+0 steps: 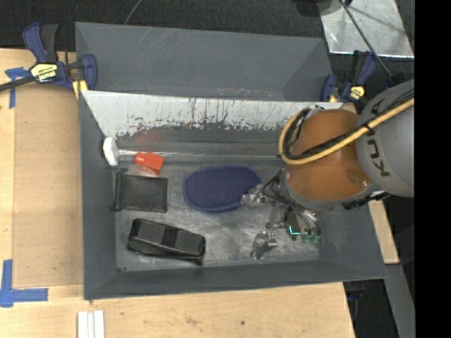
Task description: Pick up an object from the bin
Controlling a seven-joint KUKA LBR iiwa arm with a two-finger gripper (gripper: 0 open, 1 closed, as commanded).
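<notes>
Now hand (258,222) low in bin (99,231), fingers (264,246) apart; blue oval pad (218,187) beside.

The arm (384,143) reaches in from the right, its orange-covered wrist (324,164) angled downward, claw (268,232) low.

Black capital letters "KU" printed on the grey casing of the arm (392,141), at the right edge, turned sideways, the word's remaining letters cut off there
</notes>
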